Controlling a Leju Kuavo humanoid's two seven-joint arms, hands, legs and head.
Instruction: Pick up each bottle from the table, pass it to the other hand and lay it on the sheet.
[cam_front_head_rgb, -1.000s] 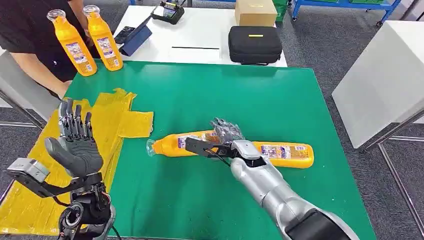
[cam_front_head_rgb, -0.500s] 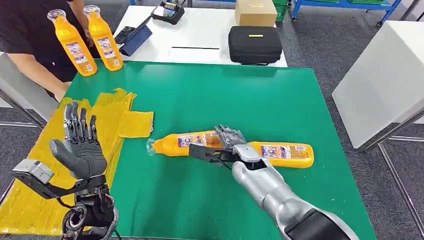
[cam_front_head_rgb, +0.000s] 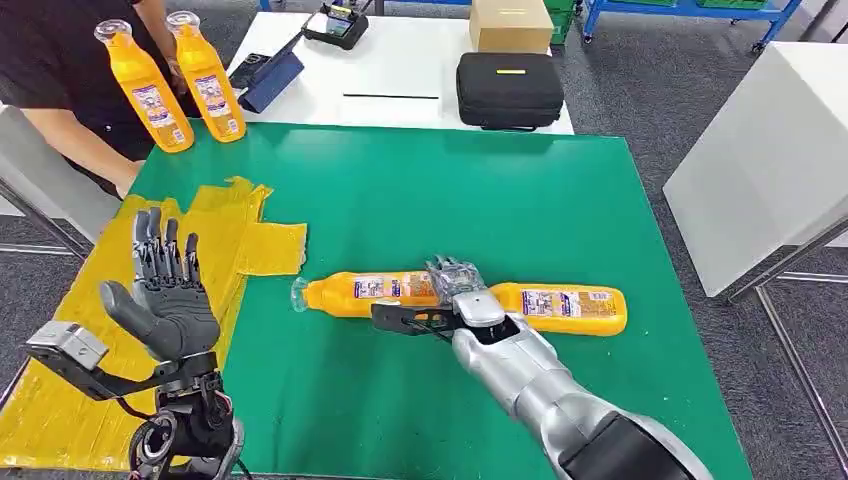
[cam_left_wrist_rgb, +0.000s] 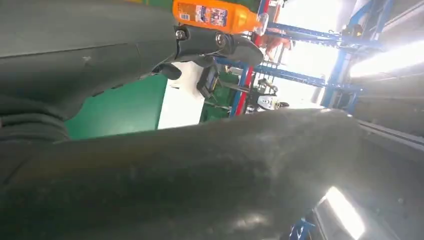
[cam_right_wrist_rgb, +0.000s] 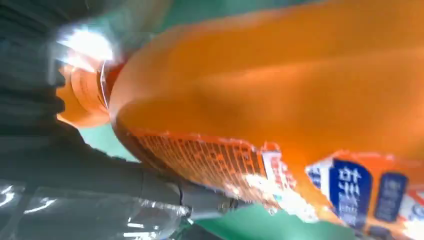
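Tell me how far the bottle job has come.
Nothing lies on the yellow sheet yet. The right hand is around the lying bottle on the green table; the left hand waits open. Two standing bottles remain.

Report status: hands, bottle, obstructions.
Right hand closing around lying bottle, grip unconfirmed. Left hand open, raised over yellow sheet. Second bottle lies end-on beside it.
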